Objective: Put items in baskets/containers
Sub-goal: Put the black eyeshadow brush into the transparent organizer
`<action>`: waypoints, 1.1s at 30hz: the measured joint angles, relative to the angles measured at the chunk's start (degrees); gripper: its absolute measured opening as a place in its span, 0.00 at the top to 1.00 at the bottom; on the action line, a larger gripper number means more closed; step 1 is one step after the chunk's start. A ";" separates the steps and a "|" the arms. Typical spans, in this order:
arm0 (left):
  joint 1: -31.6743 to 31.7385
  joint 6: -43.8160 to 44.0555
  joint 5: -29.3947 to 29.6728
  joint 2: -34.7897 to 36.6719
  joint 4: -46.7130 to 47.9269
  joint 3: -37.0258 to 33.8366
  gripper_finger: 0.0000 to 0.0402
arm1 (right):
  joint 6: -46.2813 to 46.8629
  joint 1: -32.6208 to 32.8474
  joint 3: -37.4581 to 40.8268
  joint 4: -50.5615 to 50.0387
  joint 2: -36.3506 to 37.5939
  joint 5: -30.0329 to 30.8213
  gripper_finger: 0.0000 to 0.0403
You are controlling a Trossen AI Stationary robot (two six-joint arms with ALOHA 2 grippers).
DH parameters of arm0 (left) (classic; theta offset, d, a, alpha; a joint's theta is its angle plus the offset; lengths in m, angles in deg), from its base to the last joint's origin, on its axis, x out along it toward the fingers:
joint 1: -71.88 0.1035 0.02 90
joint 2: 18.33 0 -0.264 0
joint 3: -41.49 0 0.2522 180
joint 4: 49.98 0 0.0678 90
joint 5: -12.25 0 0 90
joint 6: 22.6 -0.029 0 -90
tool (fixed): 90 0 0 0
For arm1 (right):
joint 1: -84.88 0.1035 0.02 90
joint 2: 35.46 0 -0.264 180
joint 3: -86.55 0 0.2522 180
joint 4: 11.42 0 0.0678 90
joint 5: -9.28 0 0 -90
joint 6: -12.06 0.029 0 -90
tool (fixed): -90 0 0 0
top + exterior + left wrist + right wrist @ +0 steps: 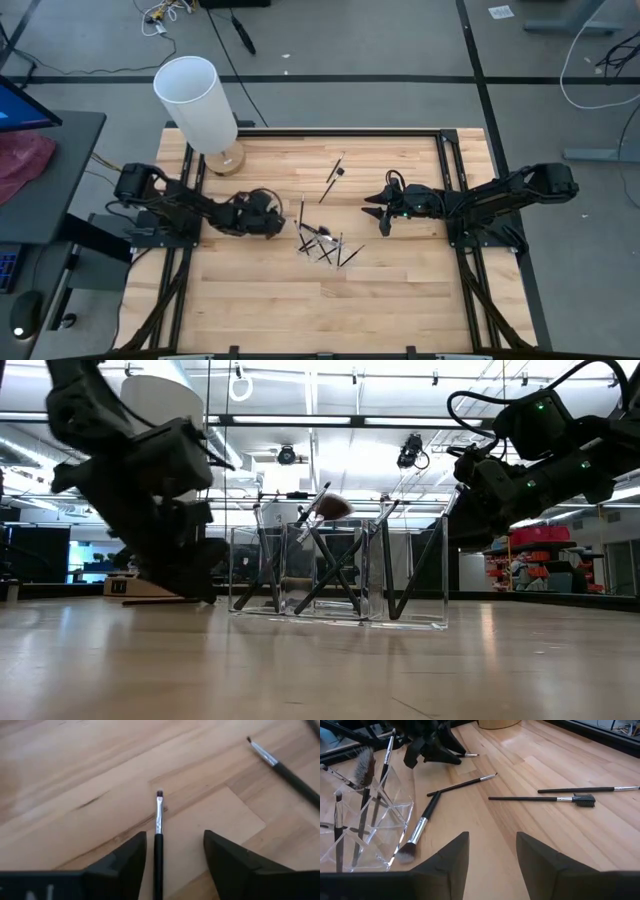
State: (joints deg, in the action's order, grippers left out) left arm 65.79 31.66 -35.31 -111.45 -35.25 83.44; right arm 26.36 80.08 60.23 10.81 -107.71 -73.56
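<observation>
Left wrist view: my left gripper [175,857] has its two fingers spread apart, and a thin black brush [158,845] lies flat on the wood between them, touching neither, its small dark tip pointing away from me. A second brush [285,770] lies off to one side on the boards.

From above, my left gripper [268,218] sits low over the table [260,290], just beside the clear plastic holder [322,243] at the table's middle. The holder is hard to make out against the wood, but several brushes stand in it, leaning and crossing each other. In the level view across the table, the holder [338,575] shows as clear compartments with dark handles propped at angles inside, one with a fluffy brownish head [333,508] sticking out above the rim.

My right gripper [378,212] hangs on the other side of the holder, fingers parted and holding nothing. Past those fingers [450,860] I see a larger brush with a pale bristle head [420,832] lying on the table with its bristles right by the holder's wall. Farther out lie a thin brush [462,785], one with a comb-like head [542,798] and another just beyond it [587,789].

A tall white cylinder [196,100] on a round wooden base stands at the table's far left corner.
</observation>
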 joint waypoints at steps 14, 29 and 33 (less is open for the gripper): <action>-3.56 -3.65 4.41 -0.74 -28.12 -16.53 0.62 | -0.02 -0.02 0.00 2.21 0.00 3.03 0.59; -5.03 -2.28 6.59 -4.13 -31.63 -17.10 0.95 | -0.02 -0.02 0.00 4.20 0.00 2.17 0.59; -5.59 -2.90 6.24 -4.38 -35.93 -17.38 0.97 | 0.08 0.02 0.00 3.82 0.00 0.73 0.59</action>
State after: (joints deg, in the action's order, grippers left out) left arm 60.20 28.76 -29.07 -115.84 -71.18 66.05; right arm 26.45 80.10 60.23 14.63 -107.71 -72.83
